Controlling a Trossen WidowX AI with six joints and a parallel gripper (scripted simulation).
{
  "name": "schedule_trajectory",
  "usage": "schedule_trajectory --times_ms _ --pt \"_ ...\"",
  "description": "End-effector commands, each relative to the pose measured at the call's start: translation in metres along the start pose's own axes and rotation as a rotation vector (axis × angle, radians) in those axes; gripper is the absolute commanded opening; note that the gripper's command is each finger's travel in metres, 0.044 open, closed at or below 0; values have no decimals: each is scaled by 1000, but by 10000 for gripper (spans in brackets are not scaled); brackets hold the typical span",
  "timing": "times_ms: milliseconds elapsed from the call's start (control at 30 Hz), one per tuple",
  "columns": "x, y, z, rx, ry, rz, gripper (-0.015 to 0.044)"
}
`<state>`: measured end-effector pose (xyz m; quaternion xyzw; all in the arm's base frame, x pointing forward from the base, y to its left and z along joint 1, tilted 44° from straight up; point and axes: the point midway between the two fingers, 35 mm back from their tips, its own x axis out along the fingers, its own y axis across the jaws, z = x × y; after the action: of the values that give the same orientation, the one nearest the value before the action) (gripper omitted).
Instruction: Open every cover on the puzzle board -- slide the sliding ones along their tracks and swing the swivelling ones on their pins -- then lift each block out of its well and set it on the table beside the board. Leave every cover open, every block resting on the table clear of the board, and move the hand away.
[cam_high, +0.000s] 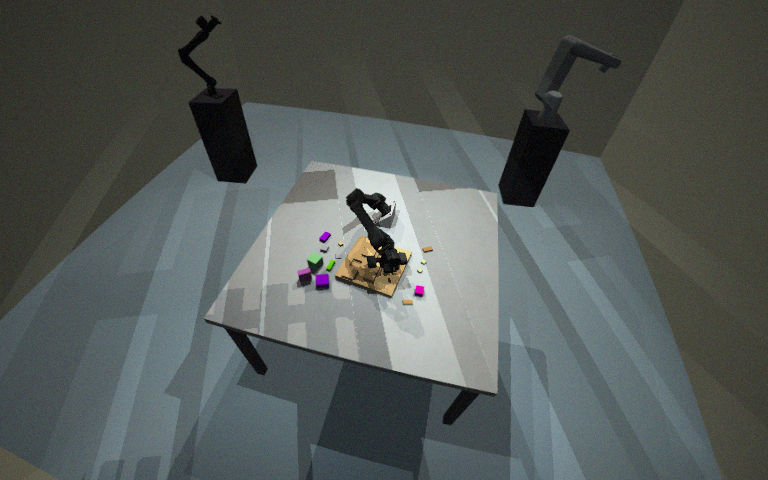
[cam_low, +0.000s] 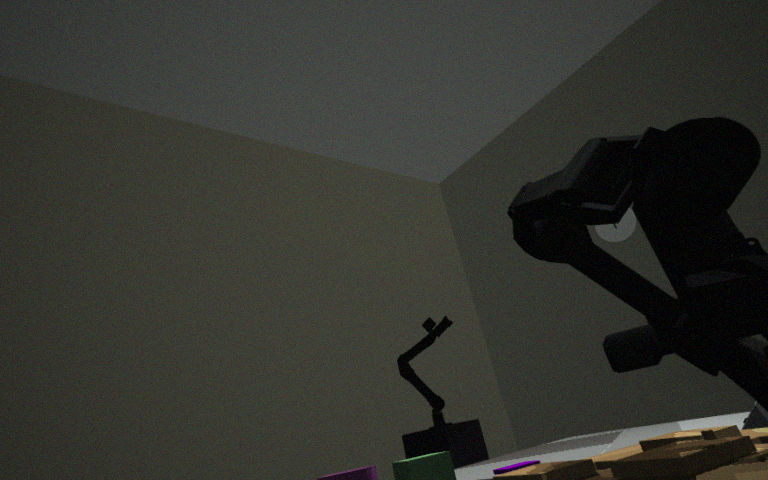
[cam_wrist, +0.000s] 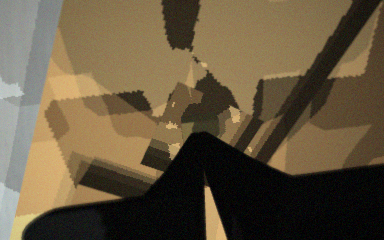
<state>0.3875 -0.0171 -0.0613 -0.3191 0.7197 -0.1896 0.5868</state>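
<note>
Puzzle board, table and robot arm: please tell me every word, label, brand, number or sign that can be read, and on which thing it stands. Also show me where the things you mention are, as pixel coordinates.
There are none to read: no text shows on the board (cam_high: 346, 276), the table (cam_high: 453, 316) or the robot arm (cam_high: 362, 217) (cam_low: 702, 164).
The pale disc (cam_low: 615, 230) on the wall shows no readable numbers.

Wooden puzzle board, up close and shadowy

We've got a tan, square-cornered board (cam_high: 351, 277) (cam_low: 679, 459) (cam_wrist: 115, 45) lying flat on the table, set at an angle — raised wooden pieces on top, plus dark slots, one long and straight. Shadows chop it up pretty badly, so we can't tell which covers are open or which wells hold blocks.
</note>
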Motion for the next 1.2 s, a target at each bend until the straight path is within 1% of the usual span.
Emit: schedule_trajectory --times_ms 0,433,533,633,800,933,1067,1100,1167 --pt "1 1 -1 -1 3 -1 0" --pt "1 1 -2 -1 3 -1 0" --pt "1 1 -2 61 3 -1 0" --pt "-1 1 -1 238 3 -1 0" --pt "-6 0 -1 719 2 -2 0" --pt "-7 0 -1 642 2 -2 0" --pt "-12 -1 -1 448 3 -1 0" --pt "-8 0 -2 534 5 -6 26" --pt "-14 0 -1 513 5 -5 79"
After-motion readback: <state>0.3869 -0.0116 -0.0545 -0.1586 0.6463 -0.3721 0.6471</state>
